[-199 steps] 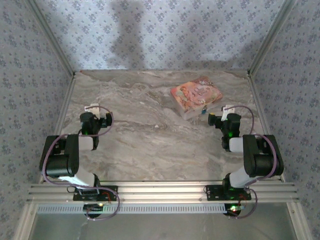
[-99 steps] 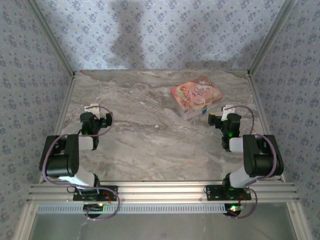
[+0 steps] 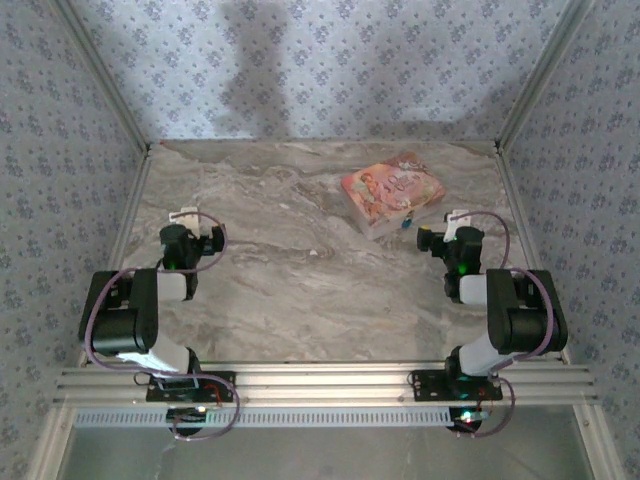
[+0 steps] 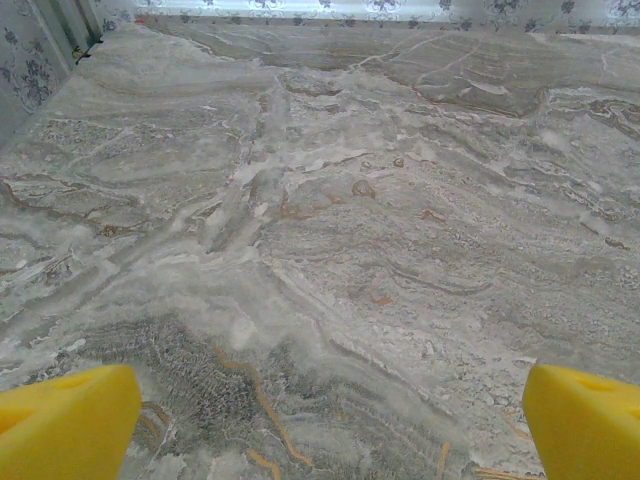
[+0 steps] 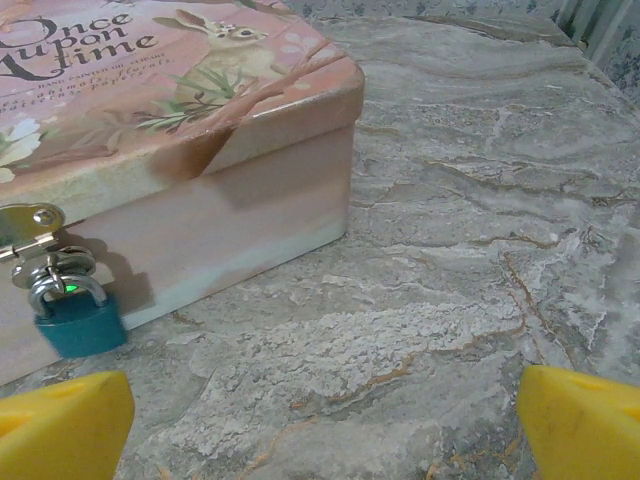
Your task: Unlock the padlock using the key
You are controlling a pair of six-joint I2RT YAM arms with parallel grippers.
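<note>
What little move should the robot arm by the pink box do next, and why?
Probably nudge the right end effector left and forward toward the blue padlock, which hangs on the box latch at the left of its wrist view. Its fingers are open, holding nothing.

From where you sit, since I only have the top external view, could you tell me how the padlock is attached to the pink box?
Observer: In the right wrist view, the blue padlock hangs by its shackle from a brass hasp on the pink box, on its side wall.
Operator: Thank you; is the right end effector open?
Observer: Yes, the right end effector is open, yellow fingers wide apart, nothing between them.
</note>
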